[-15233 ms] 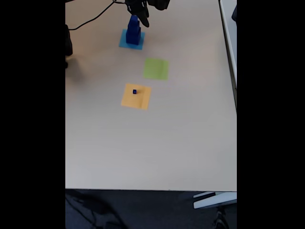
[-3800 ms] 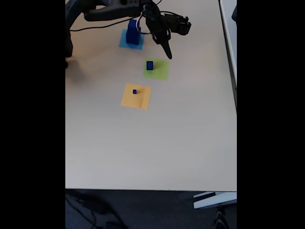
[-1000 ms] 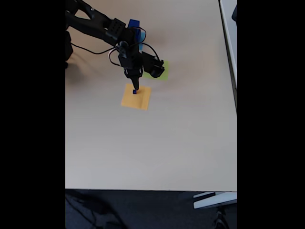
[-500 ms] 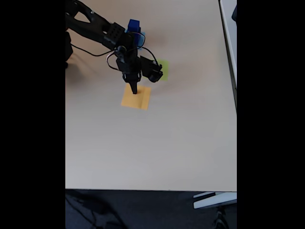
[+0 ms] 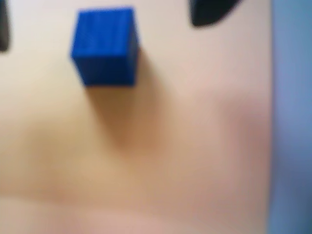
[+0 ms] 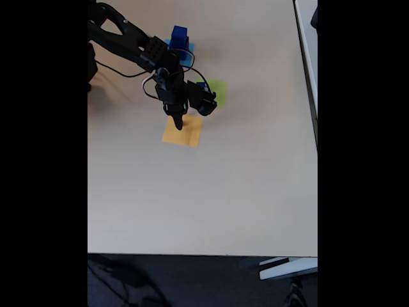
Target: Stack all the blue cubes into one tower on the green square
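My jaws [image 6: 179, 123] point down over the top edge of the orange-yellow square [image 6: 187, 134], and in the wrist view the tiny blue cube [image 5: 104, 46] lies between my two dark fingertips [image 5: 210, 12]: one tip shows at the upper right, a sliver of the other at the far left edge. So the jaws stand apart with the cube in the gap, touching neither tip as far as the blurred picture lets me tell. It sits slightly nearer the right tip, so I judge the closing will nudge it sideways before it is pinched. A cube has no long axis (its faces look roughly square to my tips), so no wrist turn seems needed.

Outward, in the fixed view, my arm hides most of the green square [image 6: 218, 89], which lies up and to the right of the orange-yellow one; a small blue cube [image 6: 202, 85] peeks out beside my wrist there. Further up stands the remaining stack of blue cubes [image 6: 179, 37] on the light-blue square [image 6: 188, 57]. The worktop [image 6: 211, 198] is wide and bare below, its edges well apart from me.
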